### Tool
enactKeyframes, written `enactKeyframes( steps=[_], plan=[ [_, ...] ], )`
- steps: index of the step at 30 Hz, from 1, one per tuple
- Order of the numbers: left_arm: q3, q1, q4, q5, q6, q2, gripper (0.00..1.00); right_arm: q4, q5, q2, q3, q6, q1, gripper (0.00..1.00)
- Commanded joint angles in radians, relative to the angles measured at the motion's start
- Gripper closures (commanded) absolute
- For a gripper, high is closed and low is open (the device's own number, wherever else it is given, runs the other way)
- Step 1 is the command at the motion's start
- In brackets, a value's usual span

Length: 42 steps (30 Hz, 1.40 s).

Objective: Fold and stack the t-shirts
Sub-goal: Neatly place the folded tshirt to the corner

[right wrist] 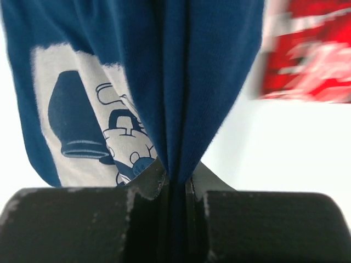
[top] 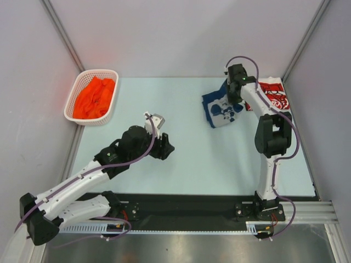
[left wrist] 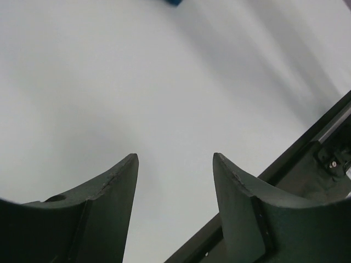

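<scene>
The right tool [right wrist: 176, 185] is clenched on a vertical fold of the navy t-shirt [top: 220, 112]; the cloth hangs pinched between its jaws, with the white print showing on the panel beside the fold. The left tool [left wrist: 175, 159] is released, its jaws spread with nothing between them, above bare table [top: 208, 164]. Locations are given from the white basket [top: 70, 104]. The navy t-shirt lies bunched, well apart from the basket on the far right of the table. The red t-shirt [top: 277, 96] lies flat beyond it, farther again from the basket, and the two appear to touch or overlap at their edges. The orange t-shirt [top: 94, 98] is inside the basket. The left tool sits between the basket and the navy t-shirt, nearer the arm bases. Judged step: placing the navy t-shirt onto the red one to form the stack. The next move calls for carrying the pinched fold over the red t-shirt, lowering it without unfolding, then releasing.
</scene>
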Motion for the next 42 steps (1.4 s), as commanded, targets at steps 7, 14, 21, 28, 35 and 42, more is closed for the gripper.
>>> enactKeyframes(
  steps=[7, 14, 21, 28, 35, 42],
  plan=[
    [-0.023, 0.073, -0.039, 0.114, -0.01, -0.032, 0.38, -0.021, 0.202, 0.059, 0.29, -0.203, -0.071, 1.0],
    [-0.022, 0.089, -0.066, 0.127, 0.03, -0.01, 0.38, -0.004, 0.237, 0.096, 0.399, -0.22, -0.094, 1.0],
    [-0.072, 0.089, -0.031, 0.15, 0.025, -0.016, 0.38, -0.023, 0.262, 0.067, 0.395, -0.195, -0.119, 1.0],
    [-0.092, 0.089, -0.014, 0.179, 0.007, -0.015, 0.38, 0.025, 0.233, 0.045, 0.324, -0.126, -0.175, 1.0],
    [-0.12, 0.102, -0.036, 0.174, -0.018, -0.033, 0.38, 0.079, 0.219, 0.059, 0.292, -0.117, -0.215, 1.0],
    [-0.12, 0.126, -0.04, 0.187, -0.027, -0.022, 0.38, 0.115, 0.181, 0.071, 0.294, -0.103, -0.269, 1.0]
  ],
)
